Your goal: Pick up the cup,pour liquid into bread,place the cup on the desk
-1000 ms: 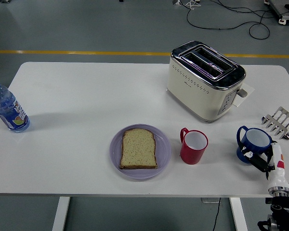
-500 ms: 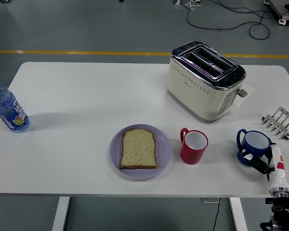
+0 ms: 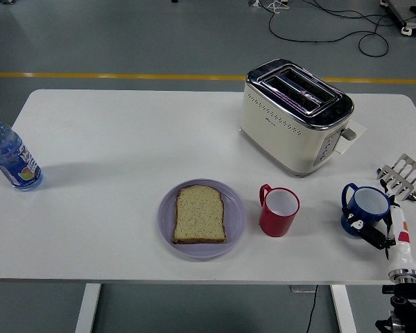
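Right hand (image 3: 380,232) is sitting at the lower right corner of the surface (image 3: 125,139), its fingers (image 3: 371,234) spread around the blue cup (image 3: 366,208). Whether they are actually touching its wall, I cannot tell from this view. Left hand is not showing.

Blue cup is standing upright near the right edge, well apart from the bread (image 3: 200,214), which is lying flat on the purple plate (image 3: 236,222) at centre. Red cup (image 3: 280,211) is standing between the two, just right of the plate. Toaster (image 3: 296,114) is sitting behind, a metal rack (image 3: 404,176) at the far right edge, a water bottle (image 3: 11,156) far left.

Risks, as a judgement: contact looks low and one-sided, so the cup may be tipping or sliding toward the edge if the hand pushes before it wraps. Carrying it across to the bread means passing over or beside the red cup, and a low path could be knocking that over. Pouring off-centre would be wetting the plate rim or the surface instead of the slice.

Versus half a second ago: the blue cup is sitting slightly further right and a touch higher in the picture, and the hand is tracking with it. The hand has also opened wider. Everything else is unchanged.
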